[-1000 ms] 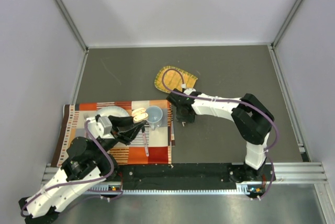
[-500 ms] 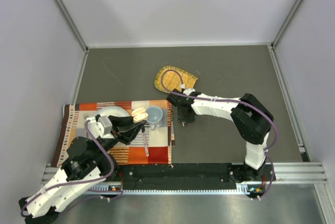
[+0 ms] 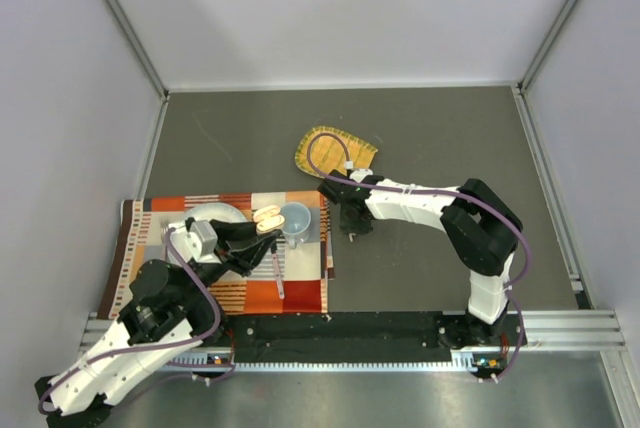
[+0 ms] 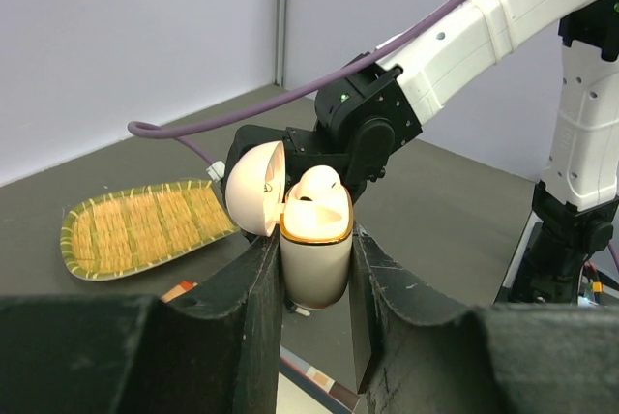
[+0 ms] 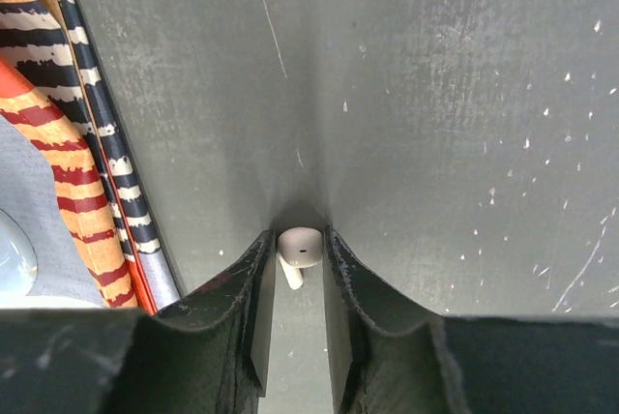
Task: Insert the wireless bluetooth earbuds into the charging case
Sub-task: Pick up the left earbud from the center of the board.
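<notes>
My left gripper (image 4: pixel 316 283) is shut on the white charging case (image 4: pixel 314 254) and holds it upright above the cloth. The case has a gold rim, and its lid (image 4: pixel 256 187) hangs open to the left. One white earbud (image 4: pixel 317 182) sits in the case. In the top view the case (image 3: pixel 267 218) is beside the blue cup. My right gripper (image 5: pixel 297 257) points down at the grey table, shut on another white earbud (image 5: pixel 299 248) that lies on the surface, round head toward the camera. In the top view the right gripper (image 3: pixel 351 232) is just right of the cloth's edge. Other earbuds are out of view.
A striped orange cloth (image 3: pixel 300 293) lies at the front left with a blue cup (image 3: pixel 295 218), a white bowl (image 3: pixel 215 215) and a thin pen-like stick (image 3: pixel 277 276) on it. A yellow woven mat (image 3: pixel 335 151) lies behind the right gripper. The cloth's edge (image 5: pixel 87 172) is left of the right fingers.
</notes>
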